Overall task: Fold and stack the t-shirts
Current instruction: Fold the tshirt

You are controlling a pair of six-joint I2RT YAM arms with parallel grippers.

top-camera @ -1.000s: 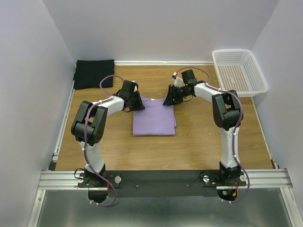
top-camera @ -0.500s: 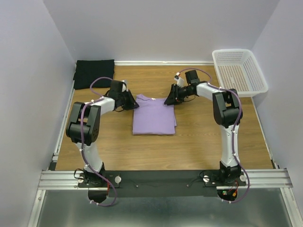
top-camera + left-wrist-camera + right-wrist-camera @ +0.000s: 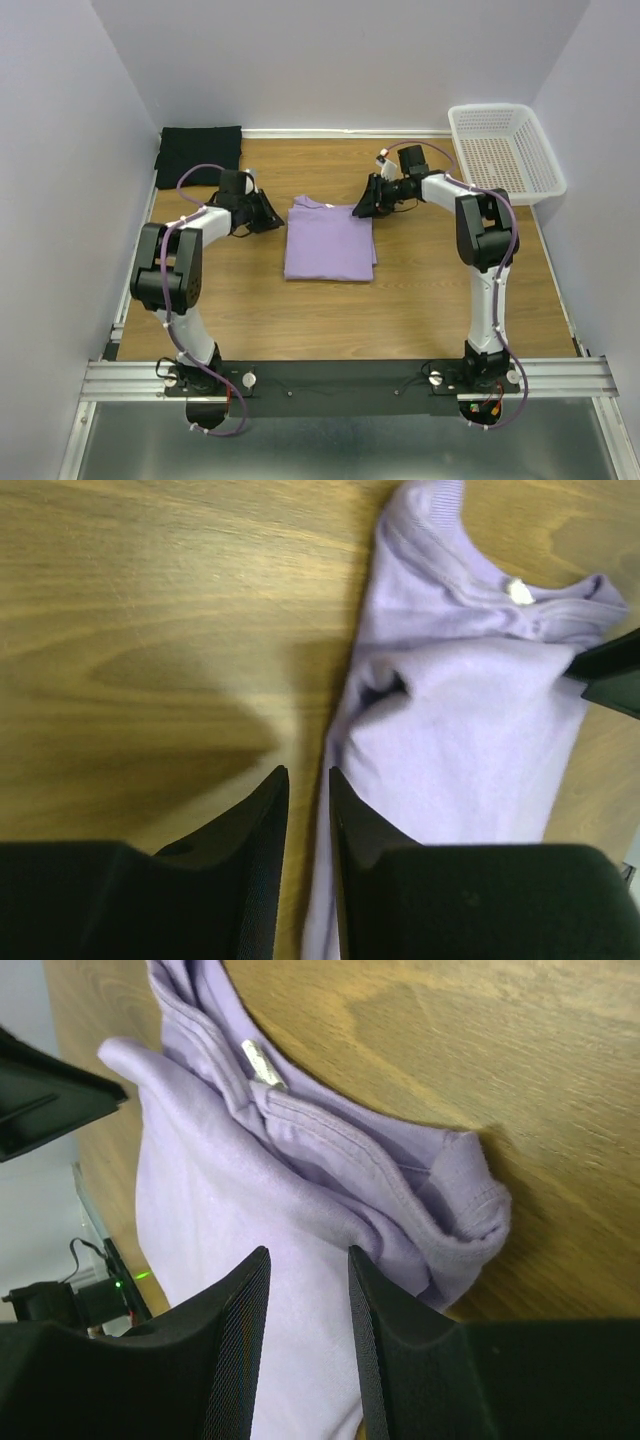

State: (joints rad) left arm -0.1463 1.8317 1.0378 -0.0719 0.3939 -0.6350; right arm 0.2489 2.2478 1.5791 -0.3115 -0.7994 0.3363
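A robotics lab test cell, shown by a left arm (image 3: 175,270) and a right arm (image 3: 485,250) bolted to an aluminium rail (image 3: 340,375) at a wooden table (image 3: 400,310) boxed in by plain pale walls (image 3: 350,60)

Top camera high, looking down; wrist cameras close, sharing lavender shirt (image 3: 330,243).

Plain pale walls (image 3: 330,60) box the setup in on three sides, kinda lavender-grey under soft even light. Wood-grain table (image 3: 420,300) fills the middle of the frame, white perforated basket (image 3: 488,108) parked at its upper right corner. Aluminium rail (image 3: 130,378) runs across the bottom, dull metal sheet (image 3: 340,445) below it.
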